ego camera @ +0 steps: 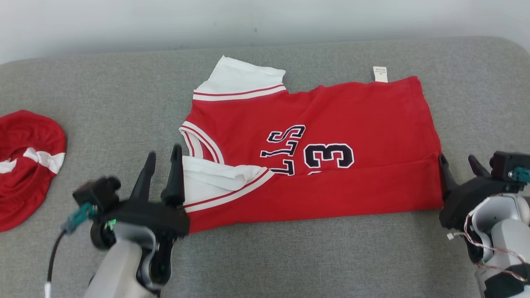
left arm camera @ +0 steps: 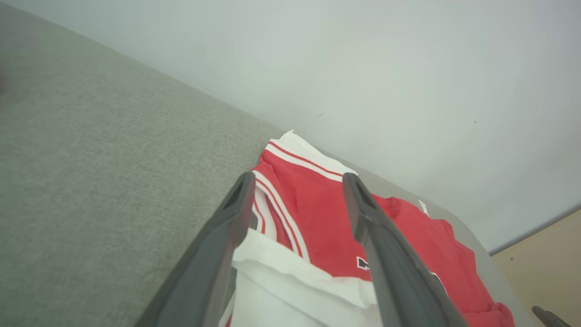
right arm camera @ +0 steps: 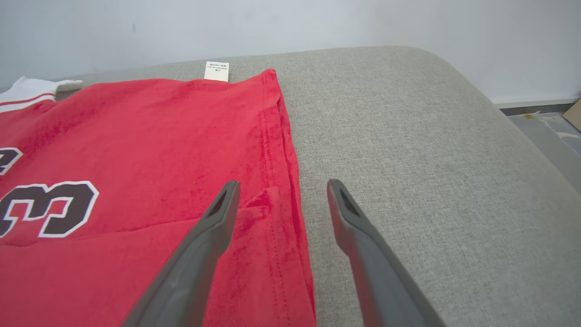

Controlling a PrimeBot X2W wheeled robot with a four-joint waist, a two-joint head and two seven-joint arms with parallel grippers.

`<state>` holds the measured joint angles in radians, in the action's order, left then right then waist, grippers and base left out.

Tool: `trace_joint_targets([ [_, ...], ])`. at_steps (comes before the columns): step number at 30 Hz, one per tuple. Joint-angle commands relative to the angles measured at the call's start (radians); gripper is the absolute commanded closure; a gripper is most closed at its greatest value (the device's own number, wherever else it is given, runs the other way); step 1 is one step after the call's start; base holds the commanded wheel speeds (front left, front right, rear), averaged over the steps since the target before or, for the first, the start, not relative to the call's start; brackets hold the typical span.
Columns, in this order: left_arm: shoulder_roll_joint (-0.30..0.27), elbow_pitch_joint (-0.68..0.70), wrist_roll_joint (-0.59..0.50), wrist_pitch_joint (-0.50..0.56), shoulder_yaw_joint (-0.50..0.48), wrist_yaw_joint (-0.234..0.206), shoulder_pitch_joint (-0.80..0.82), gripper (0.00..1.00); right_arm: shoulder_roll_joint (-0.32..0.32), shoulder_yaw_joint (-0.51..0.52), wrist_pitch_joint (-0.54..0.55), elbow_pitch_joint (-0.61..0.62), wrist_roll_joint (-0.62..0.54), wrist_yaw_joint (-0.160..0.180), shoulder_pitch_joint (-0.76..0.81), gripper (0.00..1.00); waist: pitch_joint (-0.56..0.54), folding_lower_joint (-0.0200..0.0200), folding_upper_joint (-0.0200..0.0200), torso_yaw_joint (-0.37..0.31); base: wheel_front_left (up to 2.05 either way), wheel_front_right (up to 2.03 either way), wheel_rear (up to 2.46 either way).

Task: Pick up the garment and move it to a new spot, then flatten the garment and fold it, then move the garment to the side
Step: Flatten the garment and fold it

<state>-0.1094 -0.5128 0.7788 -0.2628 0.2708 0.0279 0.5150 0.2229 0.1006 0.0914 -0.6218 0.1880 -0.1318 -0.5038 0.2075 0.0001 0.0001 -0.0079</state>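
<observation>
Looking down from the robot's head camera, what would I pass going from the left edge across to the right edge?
crumpled red and white garment → left hand → red jersey → right hand

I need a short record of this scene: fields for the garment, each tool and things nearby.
garment: red jersey, flat, near edge folded over the print
left tool: open, at the white sleeve end
right tool: open, at the hem end
label: white label, at the jersey's far edge
nearby: second red garment, on the robot's left
surface: grey padded surface
</observation>
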Motion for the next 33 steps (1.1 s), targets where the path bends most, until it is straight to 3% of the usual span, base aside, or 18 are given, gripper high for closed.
trace_joint_targets([
  [1, -0.002, 0.002, -0.017, -0.001, -0.007, -0.001, -0.038, 0.0, 0.002, 0.003, 0.001, 0.003, -0.007, 0.002, 0.024, 0.0, -0.009, -0.0001, -0.0001, 0.002, 0.0, 0.0, 0.0],
  [6, -0.002, 0.073, -0.182, -0.002, -0.052, -0.027, -0.175, 0.0, -0.009, 0.03, 0.01, 0.056, -0.01, 0.002, 0.093, 0.0, -0.024, -0.0001, -0.0001, -0.003, 0.0, 0.0, 0.0],
  [10, -0.005, 0.055, -0.273, -0.002, -0.027, -0.045, -0.247, 0.0, -0.022, 0.056, 0.037, 0.076, -0.02, 0.002, 0.134, 0.0, -0.023, -0.0001, -0.0001, -0.007, 0.0, 0.0, 0.0],
  [25, 0.023, -0.087, -0.316, 0.012, 0.023, -0.099, -0.197, 0.0, -0.064, 0.107, 0.158, 0.044, -0.053, 0.002, 0.118, 0.0, 0.001, -0.0001, -0.0001, 0.013, 0.0, 0.0, 0.0],
  [30, 0.029, -0.134, -0.317, 0.072, 0.059, -0.077, -0.162, 0.0, -0.071, 0.111, 0.228, 0.001, -0.04, 0.002, 0.1, 0.0, 0.009, -0.0001, -0.0001, 0.015, 0.0, 0.0, 0.0],
  [31, 0.031, -0.143, -0.313, 0.085, 0.067, -0.066, -0.157, 0.24, -0.072, 0.113, 0.236, -0.005, -0.036, 0.002, 0.096, 0.0, 0.011, -0.0001, -0.0001, 0.015, 0.0, 0.0, 0.0],
  [32, 0.033, -0.151, -0.313, 0.095, 0.075, -0.06, -0.151, 0.59, -0.073, 0.115, 0.242, -0.008, -0.036, 0.002, 0.092, 0.0, 0.013, -0.0001, -0.0001, 0.016, 0.0, 0.0, 0.0],
  [33, 0.034, -0.157, -0.312, 0.103, 0.081, -0.054, -0.146, 1.0, -0.073, 0.118, 0.243, -0.01, -0.037, 0.002, 0.088, 0.44, 0.015, -0.0001, -0.0001, 0.016, 0.0, 0.0, 0.0],
])
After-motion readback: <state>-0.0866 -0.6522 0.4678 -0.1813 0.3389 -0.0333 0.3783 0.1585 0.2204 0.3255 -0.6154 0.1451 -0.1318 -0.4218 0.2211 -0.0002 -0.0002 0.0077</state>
